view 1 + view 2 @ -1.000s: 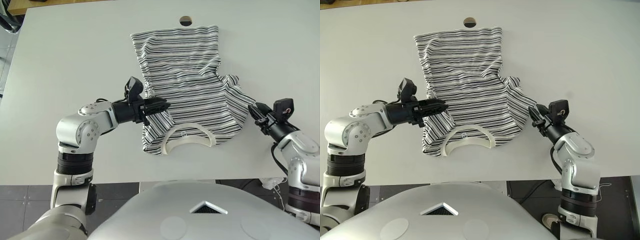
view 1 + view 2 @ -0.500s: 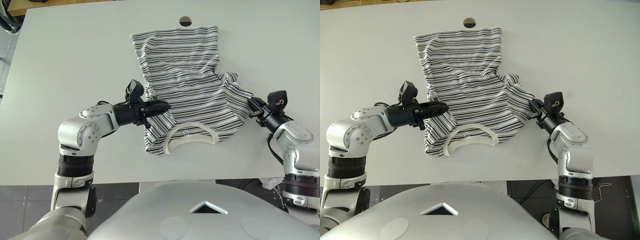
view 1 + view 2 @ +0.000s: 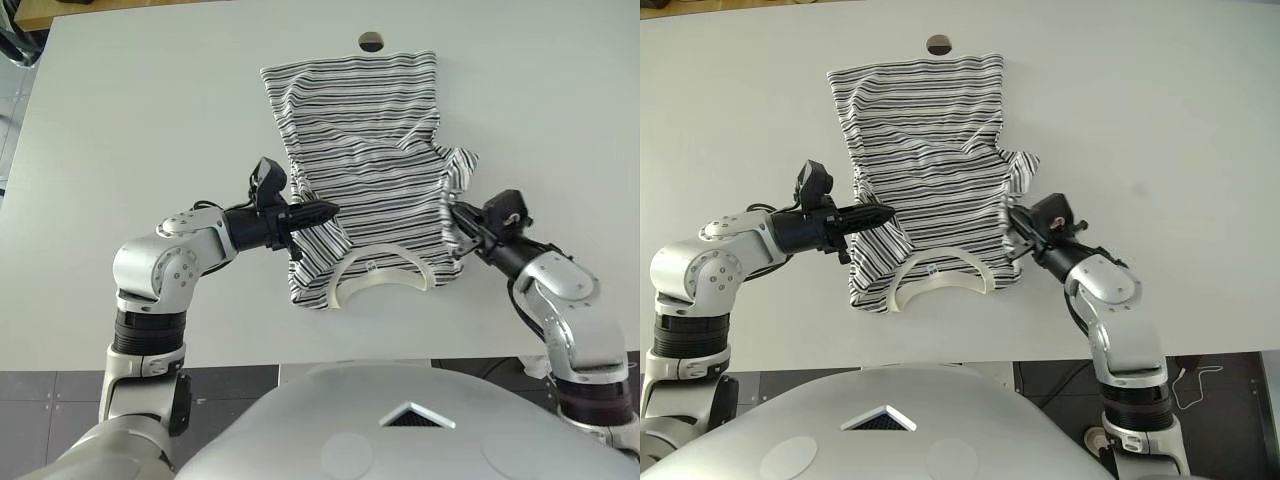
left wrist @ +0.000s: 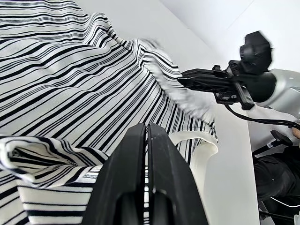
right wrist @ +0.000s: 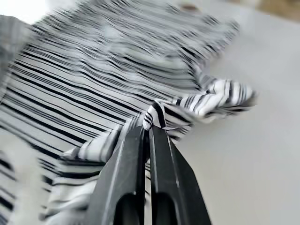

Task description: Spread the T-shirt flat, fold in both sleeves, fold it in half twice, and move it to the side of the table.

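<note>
A black-and-white striped T-shirt (image 3: pixel 365 130) lies on the white table (image 3: pixel 140 110), its white collar (image 3: pixel 380 272) toward me and its hem at the far side. My left gripper (image 3: pixel 328 211) is shut, its tips over the shirt's left edge where the left sleeve lies folded in; in the left wrist view its fingers (image 4: pixel 159 154) are pressed together above the stripes. My right gripper (image 3: pixel 457 212) is shut on the right sleeve (image 5: pixel 220 96), with a pinch of striped cloth at its tips (image 5: pixel 149 127). That sleeve is drawn in over the shirt's right side.
A round hole (image 3: pixel 371 41) in the table sits just beyond the hem. A wooden surface (image 3: pixel 40 12) borders the far left corner. Bare tabletop extends left and right of the shirt. The near table edge runs just below the collar.
My right gripper has moved left toward the shirt's middle, pulling the right sleeve inward over the body. The left gripper has stayed almost in place.
</note>
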You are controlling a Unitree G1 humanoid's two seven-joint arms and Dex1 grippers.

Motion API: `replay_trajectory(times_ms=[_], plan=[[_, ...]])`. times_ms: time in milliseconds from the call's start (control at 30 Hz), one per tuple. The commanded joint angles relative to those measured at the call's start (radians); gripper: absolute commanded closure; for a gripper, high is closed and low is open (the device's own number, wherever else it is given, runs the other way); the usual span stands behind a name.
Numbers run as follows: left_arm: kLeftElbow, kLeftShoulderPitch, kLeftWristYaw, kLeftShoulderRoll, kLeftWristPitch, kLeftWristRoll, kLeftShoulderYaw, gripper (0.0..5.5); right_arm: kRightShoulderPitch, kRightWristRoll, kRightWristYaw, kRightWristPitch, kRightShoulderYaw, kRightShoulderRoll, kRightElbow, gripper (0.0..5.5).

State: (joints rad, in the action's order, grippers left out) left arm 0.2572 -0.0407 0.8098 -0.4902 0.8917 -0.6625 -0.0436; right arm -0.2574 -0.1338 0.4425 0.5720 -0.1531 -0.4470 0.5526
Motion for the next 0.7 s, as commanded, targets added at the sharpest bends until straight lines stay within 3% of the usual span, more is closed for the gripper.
replay_trajectory(times_ms=[33, 267, 467, 700], plan=[[0.003, 0.001, -0.001, -0.01, -0.017, 0.014, -0.012, 5.38, 0.029, 0.06, -0.011, 0.04, -0.091, -0.017, 0.029, 5.4], [0.001, 0.009, -0.002, -0.019, -0.054, 0.043, -0.04, 5.38, 0.048, 0.132, -0.01, 0.029, -0.201, -0.014, -0.036, 5.4], [0.074, 0.037, 0.055, -0.125, -0.221, 0.177, -0.098, 4.69, 0.019, 0.129, 0.016, -0.022, -0.198, -0.033, -0.025, 4.3], [0.098, 0.192, 0.168, -0.416, -0.711, 0.549, -0.148, 3.67, -0.05, -0.046, 0.166, -0.122, 0.062, -0.137, 0.115, 3.09]])
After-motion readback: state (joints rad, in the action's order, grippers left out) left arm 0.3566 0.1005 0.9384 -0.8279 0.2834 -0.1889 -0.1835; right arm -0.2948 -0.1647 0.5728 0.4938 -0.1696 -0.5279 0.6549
